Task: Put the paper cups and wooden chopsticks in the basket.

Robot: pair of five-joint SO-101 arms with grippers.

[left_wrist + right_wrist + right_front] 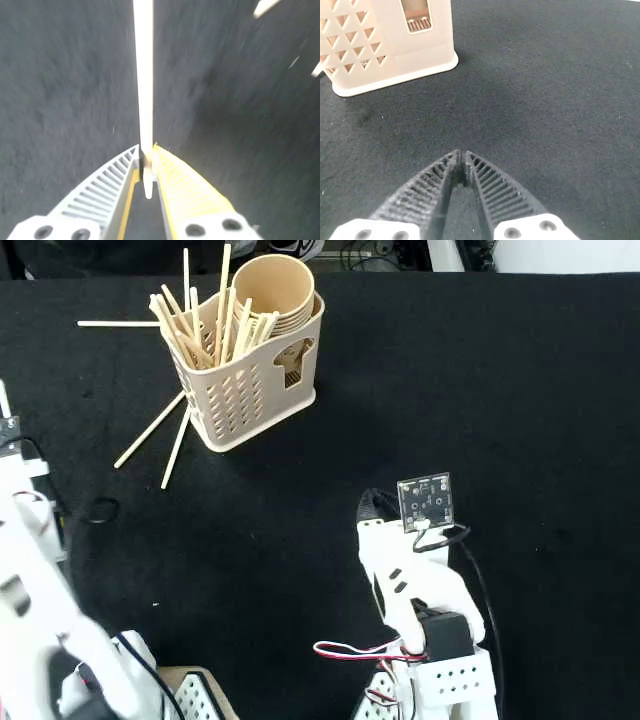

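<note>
Found the right gripper [462,167] between the near edge and the middle of the table [520,390], a little right of centre. Its black fingers were pressed tip to tip with nothing between them, pointing towards the far edge.

Found the left gripper [146,170] by the left edge, about halfway along it. It was pinched tight on one chopstick [143,75] close to that stick's end, with the rest running straight out past the fingertips over the table.

Saw two loose chopsticks [150,430] farther in on the left side, flat on the table and fanned apart, their far ends at the foot of the basket [255,390].

Saw the basket upright, well apart from both grippers, left of centre and close to the far edge. Made out a bundle of chopsticks [205,325] standing splayed in the end nearer the left edge. Made out nested cups [275,290] in the other end, mouth up and rising above the rim.

Noted another stick [115,323] lying level beyond the basket's left side, one end at the bundle. Could not tell whether it rested on the table or on the rim.
</note>
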